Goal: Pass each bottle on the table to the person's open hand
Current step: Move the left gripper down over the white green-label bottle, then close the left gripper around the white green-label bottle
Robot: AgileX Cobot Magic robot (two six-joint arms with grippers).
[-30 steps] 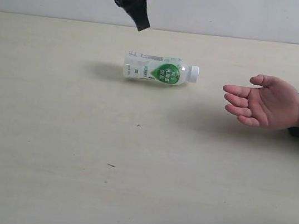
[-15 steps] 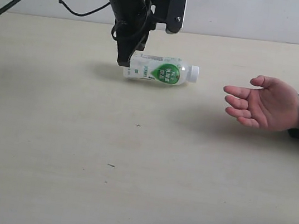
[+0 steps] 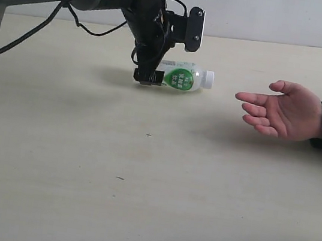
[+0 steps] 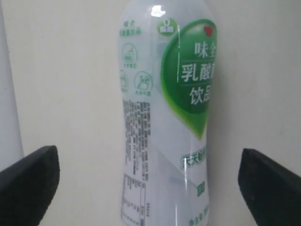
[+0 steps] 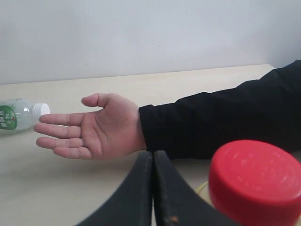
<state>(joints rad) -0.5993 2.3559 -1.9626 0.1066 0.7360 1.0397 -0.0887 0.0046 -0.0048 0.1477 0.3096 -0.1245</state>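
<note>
Grasp step: white-green bottle (image 3: 182, 78) lying on table (image 3: 141, 172); our left gripper (image 3: 145, 78) wide astride it. Next: we close, carry to open hand (image 3: 284, 110).

A plain pale grey-white wall (image 3: 285, 18) runs along the far side and meets the far edge of 1 wide beige wood-grain table (image 3: 135, 213). The light is soft and even. The tabletop shows faint shadows and a few dark specks.

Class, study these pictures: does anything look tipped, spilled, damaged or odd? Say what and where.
The white-and-green bottle lies on its side on the table, cap toward the open hand, not upright. No spill or damage shows. The left gripper straddles it, open.
</note>
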